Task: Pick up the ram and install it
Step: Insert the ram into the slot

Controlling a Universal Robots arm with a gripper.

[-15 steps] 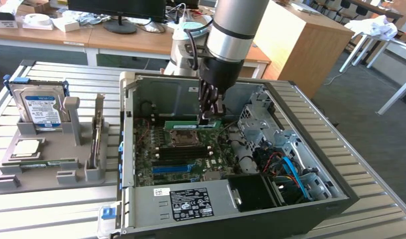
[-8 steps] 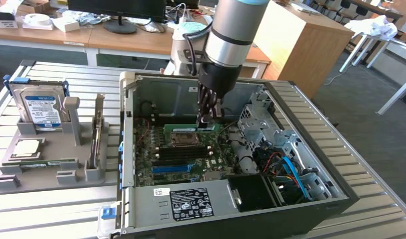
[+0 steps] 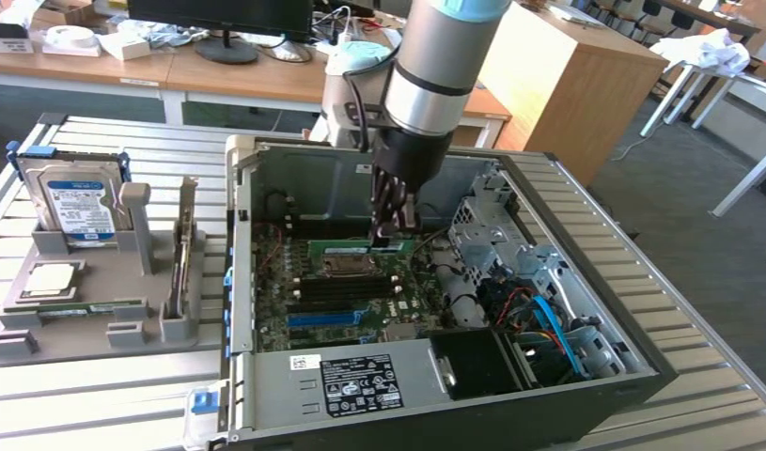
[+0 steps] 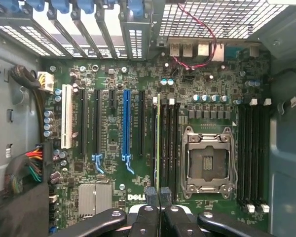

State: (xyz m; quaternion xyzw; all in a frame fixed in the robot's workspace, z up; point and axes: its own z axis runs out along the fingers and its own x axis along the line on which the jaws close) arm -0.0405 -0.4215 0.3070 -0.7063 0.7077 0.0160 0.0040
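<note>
Gripper (image 4: 159, 194) clamps ram (image 4: 158, 138) beside CPU socket (image 4: 207, 160).

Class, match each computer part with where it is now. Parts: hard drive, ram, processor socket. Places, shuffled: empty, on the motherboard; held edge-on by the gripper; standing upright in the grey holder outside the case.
Column one:
1. hard drive
2. ram
3. processor socket

Column two:
A. empty, on the motherboard
B. held edge-on by the gripper
C. standing upright in the grey holder outside the case

Pairs: 1-C, 2-B, 3-A.
</note>
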